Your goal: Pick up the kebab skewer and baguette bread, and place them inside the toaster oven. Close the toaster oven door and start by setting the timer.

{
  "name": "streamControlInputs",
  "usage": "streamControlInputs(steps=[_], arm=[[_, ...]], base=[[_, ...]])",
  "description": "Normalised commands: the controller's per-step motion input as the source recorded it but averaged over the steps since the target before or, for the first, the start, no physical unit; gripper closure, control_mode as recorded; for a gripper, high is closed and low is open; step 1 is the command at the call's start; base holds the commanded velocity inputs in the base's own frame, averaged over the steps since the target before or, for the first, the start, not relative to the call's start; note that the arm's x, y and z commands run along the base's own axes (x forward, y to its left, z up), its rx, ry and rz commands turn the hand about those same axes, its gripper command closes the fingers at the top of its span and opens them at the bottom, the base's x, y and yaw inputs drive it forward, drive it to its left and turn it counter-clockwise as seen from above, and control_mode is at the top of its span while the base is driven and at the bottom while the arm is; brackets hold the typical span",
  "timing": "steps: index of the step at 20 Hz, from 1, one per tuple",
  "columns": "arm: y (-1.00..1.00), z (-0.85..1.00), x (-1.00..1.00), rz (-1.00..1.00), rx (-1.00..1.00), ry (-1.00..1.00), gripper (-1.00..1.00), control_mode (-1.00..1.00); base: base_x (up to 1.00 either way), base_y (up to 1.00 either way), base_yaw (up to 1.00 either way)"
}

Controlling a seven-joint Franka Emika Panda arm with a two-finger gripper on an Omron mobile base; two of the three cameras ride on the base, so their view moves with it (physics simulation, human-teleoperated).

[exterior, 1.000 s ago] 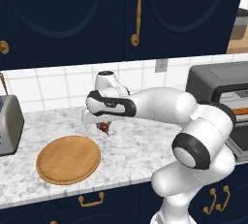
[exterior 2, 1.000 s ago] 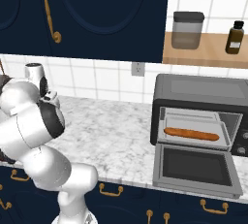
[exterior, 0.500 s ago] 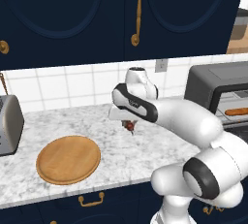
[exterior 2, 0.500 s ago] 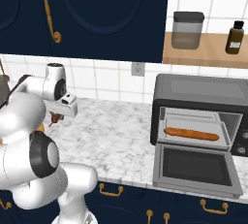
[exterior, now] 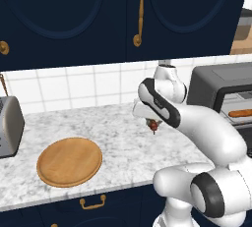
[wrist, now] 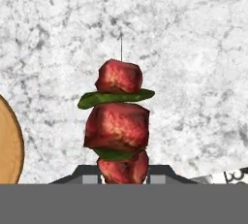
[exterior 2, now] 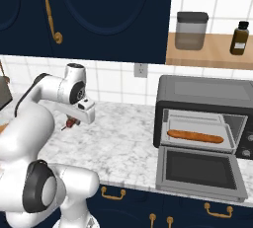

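Observation:
The kebab skewer [wrist: 118, 121], red meat chunks with green slices between them, stands out from my gripper [wrist: 122, 170], which is shut on its lower end. It hangs above the marble counter [exterior: 118, 137], small under the hand as the kebab skewer [exterior: 154, 126] in the left base view and the kebab skewer [exterior 2: 71, 122] in the right base view. The baguette bread [exterior 2: 195, 136] lies on the rack inside the toaster oven [exterior 2: 202, 108] at the right. The toaster oven door [exterior 2: 200, 169] is folded down flat, open.
A round wooden board [exterior: 69, 161] lies on the counter's left part, with a silver pop-up toaster [exterior: 9, 126] at the far left. A jar [exterior 2: 191, 30] and a dark bottle [exterior 2: 239, 38] stand on a shelf above the oven. Dark cabinets hang overhead.
The arm has swung to the right, away from the round board and toward the toaster oven, carrying the kebab skewer above the counter. The baguette and the oven door have not moved.

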Motion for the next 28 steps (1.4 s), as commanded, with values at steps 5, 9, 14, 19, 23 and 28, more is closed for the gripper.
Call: streamControlInputs(steps=[5, 9, 14, 19, 23, 28], arm=[[-0.57, 0.26, -0.38, -0.2, 0.0, 0.03, 1.0, -1.0], [-0.78, 0.38, -0.4, -0.29, 0.0, 0.11, 1.0, -1.0], [-0.84, 0.3, -0.44, -0.33, 0.0, 0.12, 1.0, -1.0], [-0.95, 0.29, -0.33, -0.4, 0.0, 0.19, 1.0, -1.0], [-0.91, 0.23, -0.06, -0.4, 0.0, 0.18, 1.0, -1.0], [-0.9, 0.01, 0.0, -0.19, -0.05, 0.03, 1.0, -1.0]], base=[[0.0, 0.0, 0.0], [0.0, 0.0, 0.0], [0.0, 0.0, 0.0], [0.0, 0.0, 0.0], [0.0, 0.0, 0.0], [0.0, 0.0, 0.0]])
